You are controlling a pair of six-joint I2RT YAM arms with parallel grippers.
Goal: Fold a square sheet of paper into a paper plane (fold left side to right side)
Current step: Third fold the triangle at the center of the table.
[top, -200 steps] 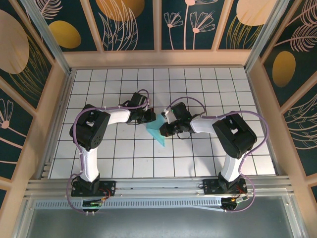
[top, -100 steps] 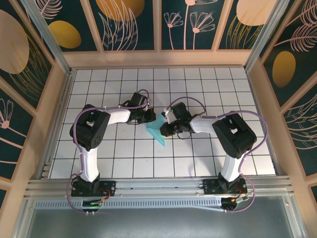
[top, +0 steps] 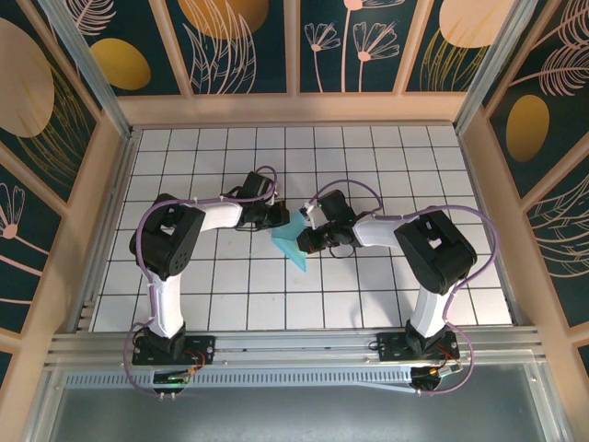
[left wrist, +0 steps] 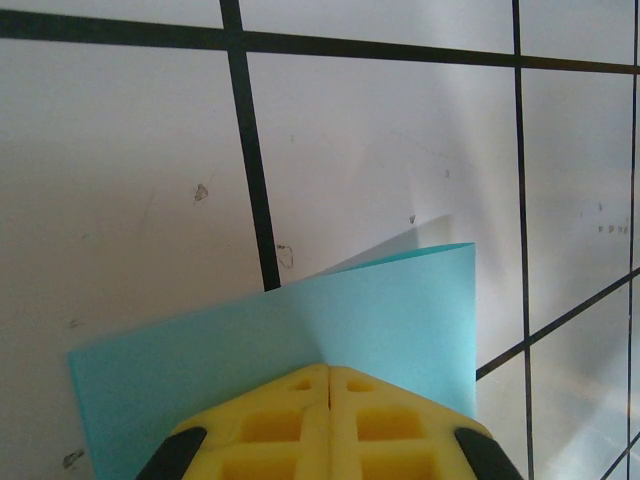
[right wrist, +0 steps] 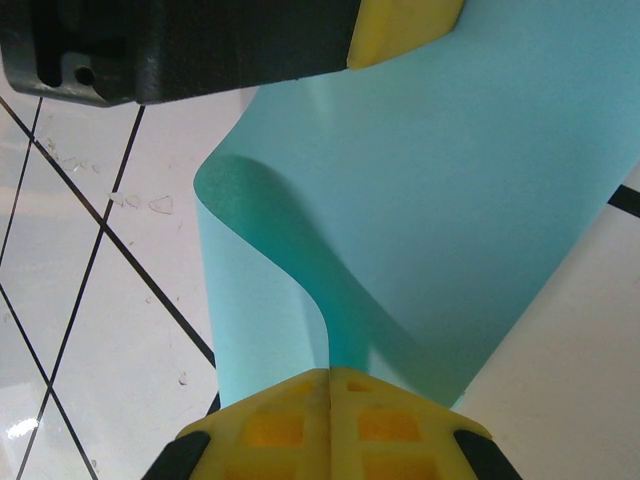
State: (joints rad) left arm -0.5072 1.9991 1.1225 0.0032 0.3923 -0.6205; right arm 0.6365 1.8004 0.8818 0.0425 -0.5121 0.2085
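Observation:
The square sheet of paper (top: 293, 247) is light blue and sits bent between the two arms at mid-table. My left gripper (top: 279, 217) is at its upper left corner. In the left wrist view its yellow tips (left wrist: 328, 368) are shut, and the sheet (left wrist: 380, 310) passes beneath them. My right gripper (top: 308, 241) is on the sheet's right side. In the right wrist view the sheet (right wrist: 450, 200) curls in an S-bend and its edge runs into that gripper's shut tips (right wrist: 330, 372). The left gripper's yellow finger (right wrist: 400, 30) touches the sheet's far edge.
White grid tiles (top: 230, 295) cover the table inside dark patterned walls with beige frames (top: 101, 184). An aluminium rail (top: 294, 345) runs along the near edge by the arm bases. Both arms reach inward and nearly meet over the sheet.

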